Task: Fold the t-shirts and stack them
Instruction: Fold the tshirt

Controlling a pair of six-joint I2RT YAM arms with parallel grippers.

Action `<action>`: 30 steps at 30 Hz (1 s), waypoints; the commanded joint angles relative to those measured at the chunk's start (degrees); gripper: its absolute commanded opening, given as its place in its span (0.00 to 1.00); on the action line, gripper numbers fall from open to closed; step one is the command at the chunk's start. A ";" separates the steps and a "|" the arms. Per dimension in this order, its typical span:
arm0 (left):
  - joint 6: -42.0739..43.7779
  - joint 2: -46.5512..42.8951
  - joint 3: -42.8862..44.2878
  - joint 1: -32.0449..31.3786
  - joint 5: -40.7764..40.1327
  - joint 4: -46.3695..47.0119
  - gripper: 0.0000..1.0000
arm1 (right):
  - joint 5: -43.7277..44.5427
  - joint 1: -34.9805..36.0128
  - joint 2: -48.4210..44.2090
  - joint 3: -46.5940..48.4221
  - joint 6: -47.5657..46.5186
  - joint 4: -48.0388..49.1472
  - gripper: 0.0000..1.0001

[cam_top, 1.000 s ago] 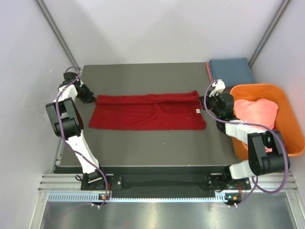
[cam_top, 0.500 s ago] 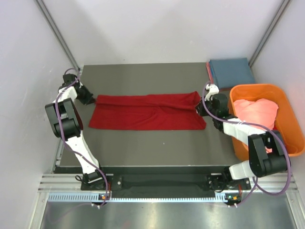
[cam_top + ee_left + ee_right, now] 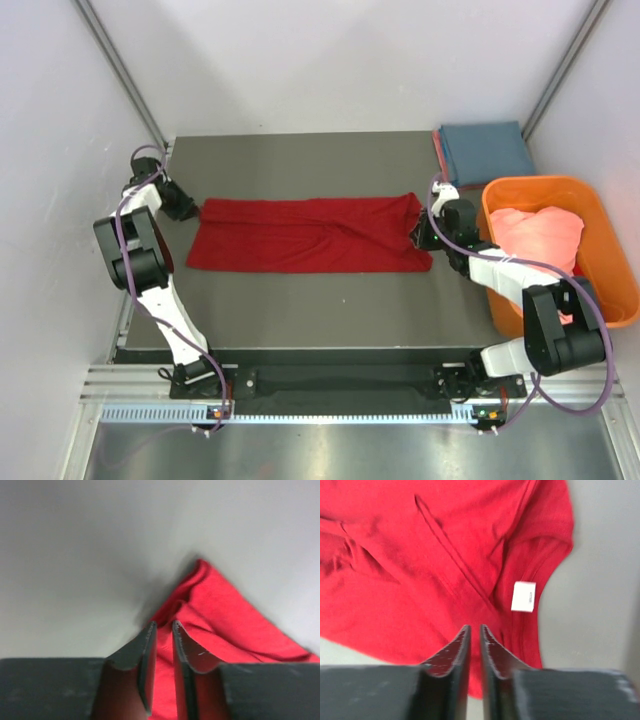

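Observation:
The deep red t-shirt [image 3: 300, 235] lies folded into a long band across the grey table [image 3: 300, 165]. My left gripper [image 3: 188, 205] is at its far left corner, jaws nearly together with red cloth [image 3: 225, 625] between the tips [image 3: 162, 625]. My right gripper [image 3: 425, 232] is over the shirt's right end, jaws almost closed [image 3: 471, 627] just above the cloth [image 3: 420, 555]; the white neck label [image 3: 523, 596] lies beside them. A folded blue t-shirt [image 3: 487, 152] lies at the back right. A salmon-pink t-shirt [image 3: 538, 235] is bunched in the tub.
The orange plastic tub [image 3: 600, 215] stands at the table's right edge, close behind my right arm. White walls enclose the table on three sides. The blue shirt sits just beyond the tub.
My right gripper has moved toward the front over the red shirt's right end, hiding the label in the top view. My left gripper has barely moved at the corner.

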 commanded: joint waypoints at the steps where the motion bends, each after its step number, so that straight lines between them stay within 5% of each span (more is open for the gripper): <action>1: 1.34 -6.01 -0.72 0.85 -7.00 -0.60 0.26 | -1.07 1.21 -0.66 1.46 1.53 -5.90 0.18; 6: 1.34 -11.64 -0.19 0.23 -15.98 -5.18 0.27 | 2.09 1.29 -3.03 7.08 2.85 -16.63 0.29; 18: -1.56 -9.72 -6.61 -5.30 9.93 8.44 0.27 | 2.35 8.93 10.74 20.78 4.43 -11.63 0.24; 24: -3.93 -3.84 -3.28 -9.16 13.90 13.10 0.25 | 3.68 14.12 22.87 31.77 6.80 -9.87 0.21; 30: -2.88 -0.75 -3.35 -11.37 9.16 11.43 0.24 | 4.11 18.08 33.95 43.37 7.07 -8.20 0.20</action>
